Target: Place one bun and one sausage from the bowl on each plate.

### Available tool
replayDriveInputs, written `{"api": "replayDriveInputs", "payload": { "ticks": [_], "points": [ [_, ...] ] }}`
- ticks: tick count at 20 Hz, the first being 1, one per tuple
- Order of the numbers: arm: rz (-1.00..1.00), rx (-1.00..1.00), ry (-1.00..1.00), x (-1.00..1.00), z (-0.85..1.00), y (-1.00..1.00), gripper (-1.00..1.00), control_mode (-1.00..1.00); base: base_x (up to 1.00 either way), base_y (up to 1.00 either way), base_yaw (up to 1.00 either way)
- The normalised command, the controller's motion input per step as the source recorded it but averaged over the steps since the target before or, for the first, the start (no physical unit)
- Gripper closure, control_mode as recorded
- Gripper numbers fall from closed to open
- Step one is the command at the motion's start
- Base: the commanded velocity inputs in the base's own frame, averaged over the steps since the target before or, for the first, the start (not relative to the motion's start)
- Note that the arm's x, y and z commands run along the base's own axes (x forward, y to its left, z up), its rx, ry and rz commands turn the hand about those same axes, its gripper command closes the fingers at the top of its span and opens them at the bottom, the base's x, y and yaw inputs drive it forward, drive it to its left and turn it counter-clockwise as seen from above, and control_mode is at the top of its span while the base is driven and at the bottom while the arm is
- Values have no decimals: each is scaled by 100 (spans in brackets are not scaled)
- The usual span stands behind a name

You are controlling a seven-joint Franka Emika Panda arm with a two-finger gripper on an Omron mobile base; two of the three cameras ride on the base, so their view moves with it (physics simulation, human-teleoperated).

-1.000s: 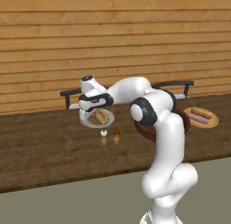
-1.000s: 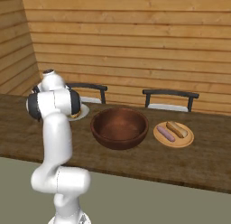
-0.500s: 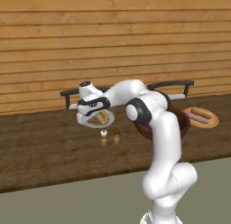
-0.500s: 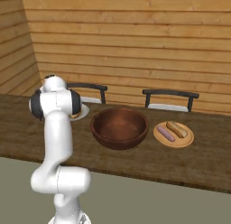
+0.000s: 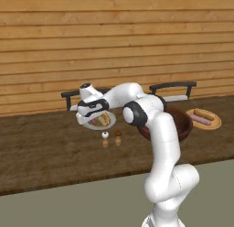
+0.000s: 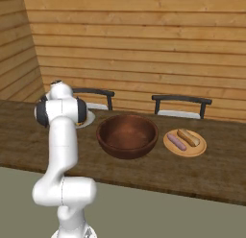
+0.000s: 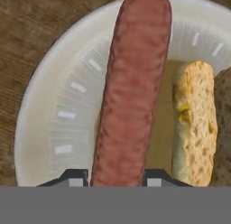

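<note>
Fingers (image 7: 116, 177) clamped on sausage (image 7: 131, 87) over plate (image 7: 58, 114), apparently beside bun (image 7: 195, 128).

We face a wall of horizontal wooden planks (image 6: 144, 45), which turns a corner at the left. Before it runs a long dark wood surface (image 6: 202, 172), with two dark-backed chairs (image 6: 181, 101) tucked behind. The floor (image 6: 158, 215) is plain grey-green.

Reddish-pink sausage (image 7: 133, 87), tan-yellow bun (image 7: 195, 123), pale grey-white plate (image 7: 58, 105) with brownish centre, white dashes.
</note>
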Motion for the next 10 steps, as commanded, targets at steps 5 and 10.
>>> {"api": "replayDriveInputs", "payload": {
  "ticks": [5,10],
  "points": [
    [-14,-3,0,9,-14,-6,100,-100,0,0,0],
    [-1,0,0,7,0,0,-100,-100,0,0,0]
  ]
}}
